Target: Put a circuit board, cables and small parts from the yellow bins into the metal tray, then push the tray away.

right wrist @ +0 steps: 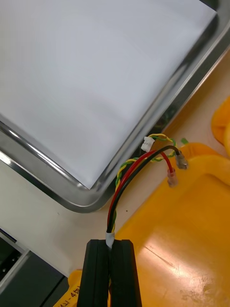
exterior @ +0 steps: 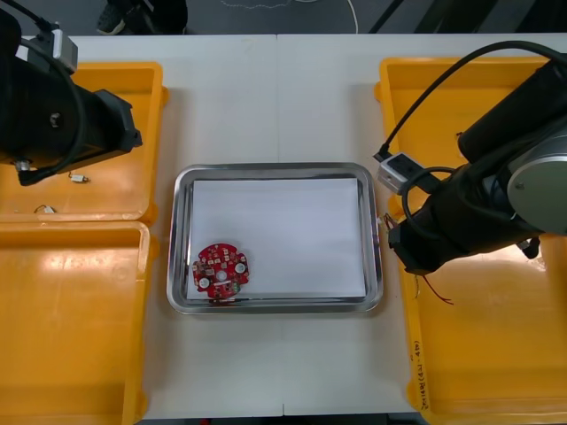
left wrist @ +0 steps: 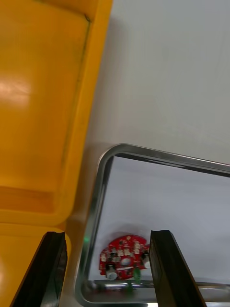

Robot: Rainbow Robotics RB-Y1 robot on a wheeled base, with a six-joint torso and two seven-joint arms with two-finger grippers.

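The metal tray [exterior: 177, 230], white inside, lies at the table's middle. A round red circuit board [exterior: 221, 268] rests in its near left corner and also shows beyond the left fingers [left wrist: 122, 256]. My right gripper [right wrist: 112, 244] is shut on a cable [right wrist: 139, 168] of red, black and yellow-green wires. It holds the cable over the gap between the tray's rim [right wrist: 158, 115] and a right-hand yellow bin [right wrist: 191, 240]. My right arm [exterior: 461, 221] sits at the tray's right edge. My left gripper [left wrist: 108, 234] is open and holds nothing, and my left arm [exterior: 89, 124] hangs over the far left bin [exterior: 151, 80].
Two small metal parts [exterior: 80, 178] [exterior: 42, 210] lie in the far left bin. The near left bin [exterior: 71, 336] and two right bins [exterior: 416, 80] [exterior: 496, 354] flank the tray. A person's shoes [exterior: 115, 18] stand beyond the far edge.
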